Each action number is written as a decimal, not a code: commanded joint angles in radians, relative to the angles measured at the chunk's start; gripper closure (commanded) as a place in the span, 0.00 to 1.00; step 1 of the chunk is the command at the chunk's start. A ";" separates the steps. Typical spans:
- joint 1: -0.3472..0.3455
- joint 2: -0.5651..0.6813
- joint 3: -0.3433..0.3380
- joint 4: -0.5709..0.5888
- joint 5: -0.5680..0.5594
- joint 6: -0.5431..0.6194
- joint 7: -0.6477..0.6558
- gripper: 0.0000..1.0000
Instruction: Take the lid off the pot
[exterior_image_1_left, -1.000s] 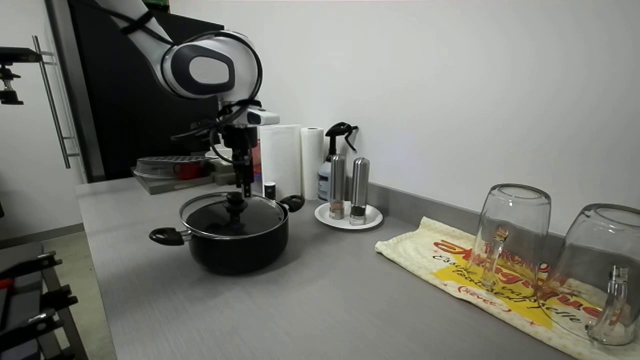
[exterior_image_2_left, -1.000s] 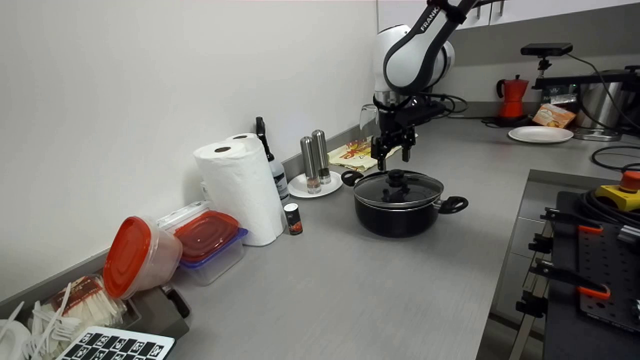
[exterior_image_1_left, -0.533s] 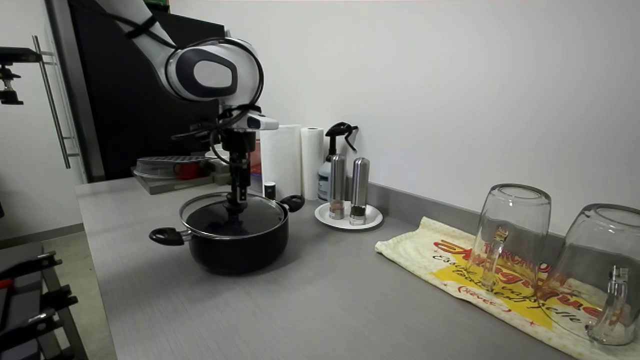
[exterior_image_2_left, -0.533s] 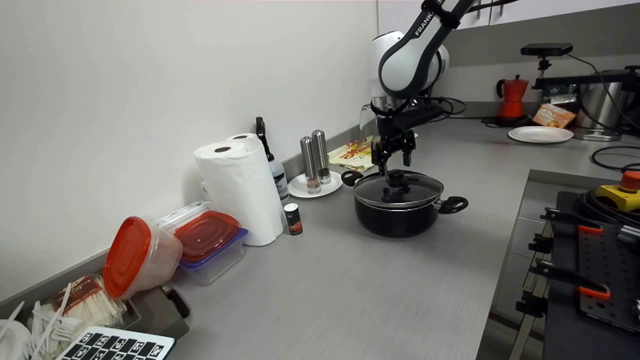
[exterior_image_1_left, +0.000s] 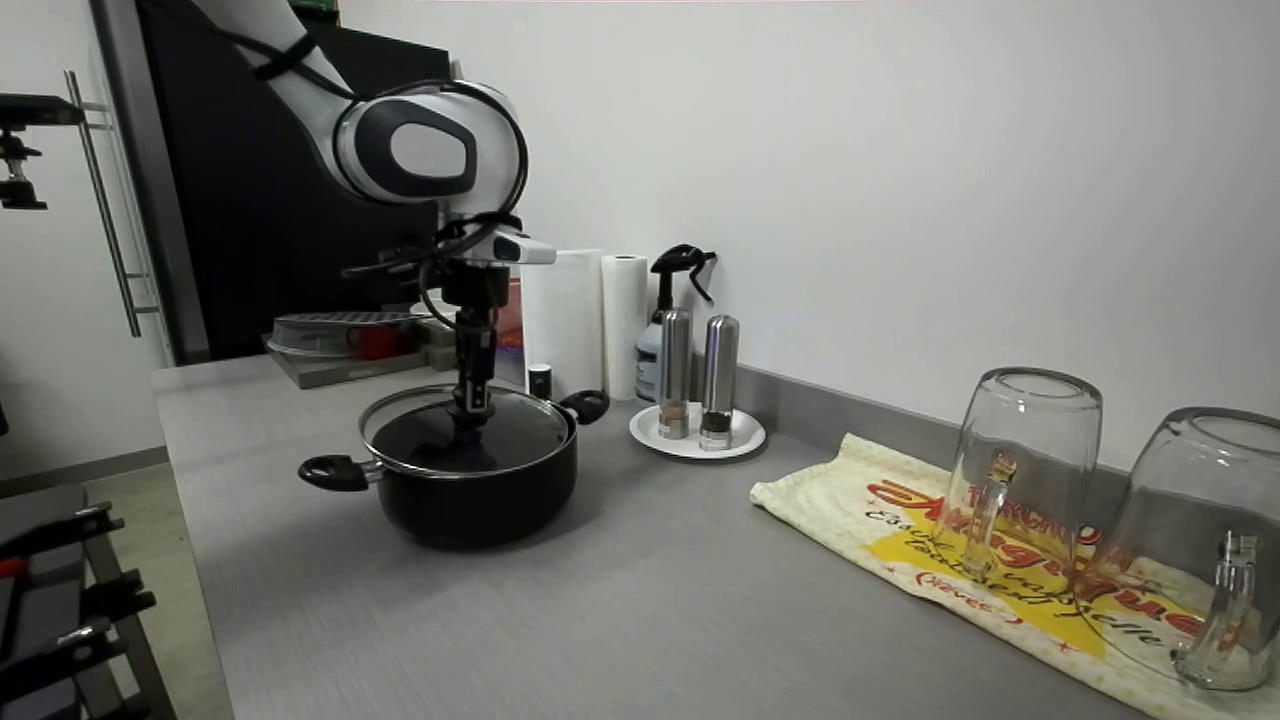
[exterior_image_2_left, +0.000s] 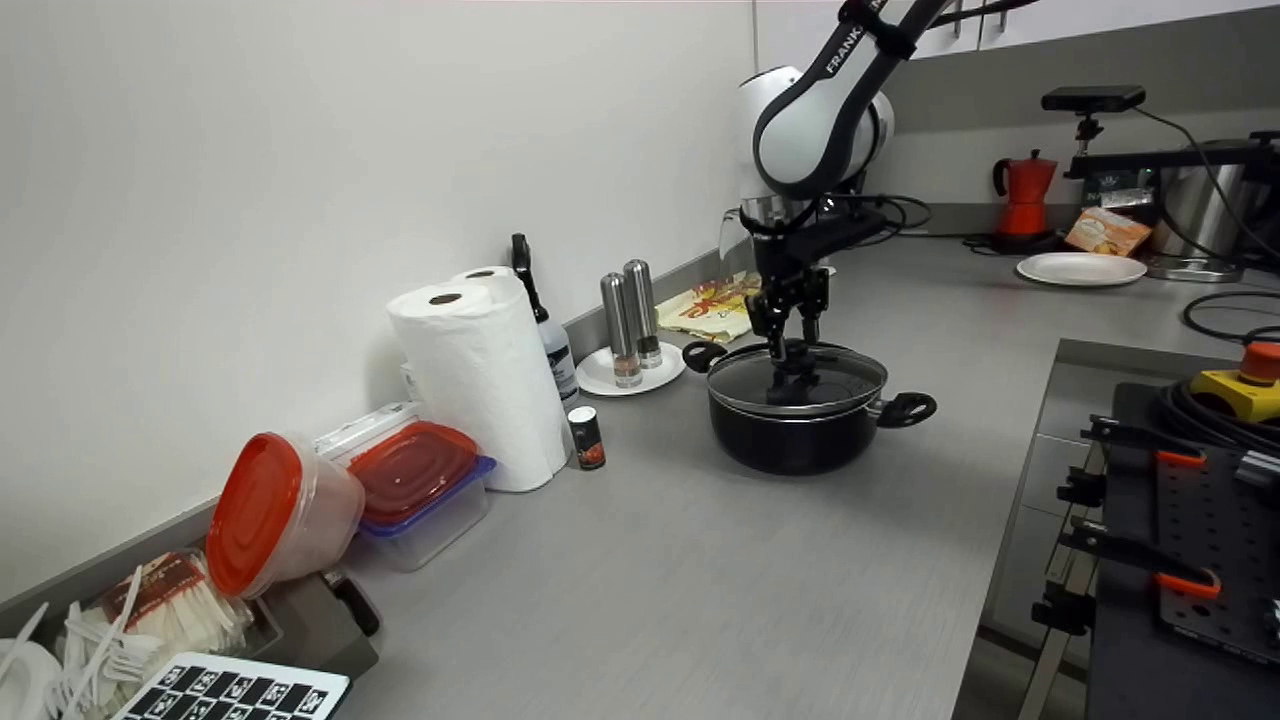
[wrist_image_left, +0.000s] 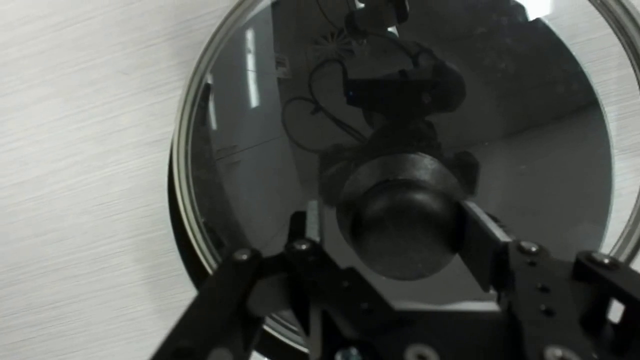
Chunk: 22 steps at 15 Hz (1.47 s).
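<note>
The round glass lid (wrist_image_left: 510, 150), glossy, ringed in metal, lay on the wide black pot (exterior_image_1_left: 480, 510), upon a finely streaked grey countertop (exterior_image_1_left: 700, 620); the gripper (wrist_image_left: 394, 222) stood parted around the smooth rounded knob (wrist_image_left: 406, 235), slightly wider than it, with a gap at one side; contact at the other I could not tell.

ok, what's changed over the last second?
The tool came down over the knob, and its fingers drew closer together. They now flank the knob, but the wrist view shows a gap on one side, so no firm hold yet. Unchanged: the lid sits on the pot, the steel mills stand on their plate.
</note>
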 joint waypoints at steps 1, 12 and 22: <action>0.008 0.011 -0.005 0.030 0.001 -0.031 0.001 0.65; 0.012 -0.106 0.025 0.025 0.013 -0.113 -0.047 0.75; 0.130 -0.251 0.138 -0.073 -0.095 -0.081 -0.052 0.75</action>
